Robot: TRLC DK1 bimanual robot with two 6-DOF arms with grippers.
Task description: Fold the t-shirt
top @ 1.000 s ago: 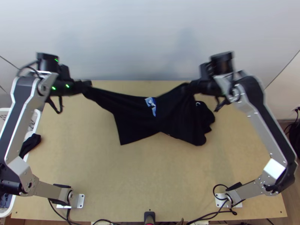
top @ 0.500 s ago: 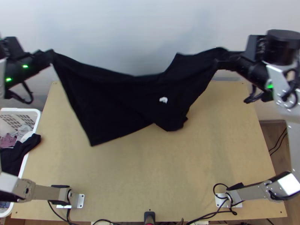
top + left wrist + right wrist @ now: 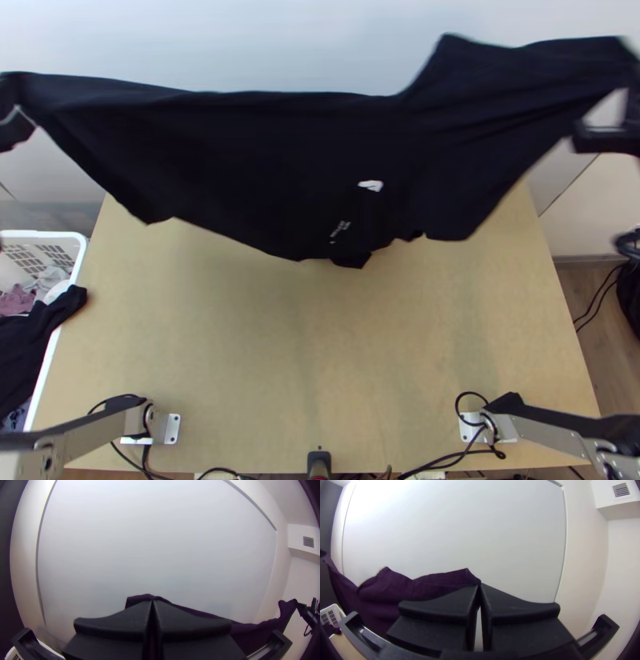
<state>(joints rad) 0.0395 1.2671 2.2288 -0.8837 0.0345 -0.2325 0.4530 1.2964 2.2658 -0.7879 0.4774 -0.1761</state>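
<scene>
Top view: shirt (image 3: 264, 160) strung 10 to 2 o'clock, above tabletop's (image 3: 320, 352) 12 o'clock side. L hand (image 3: 152, 604) & R hand (image 3: 480, 586) each clamped on cloth, prob. spread wide to pull creases out b4 folding.

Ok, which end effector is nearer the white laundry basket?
Left. The left end effector grips the t-shirt on the basket's side of the table; the right end effector grips it at the opposite side.
</scene>
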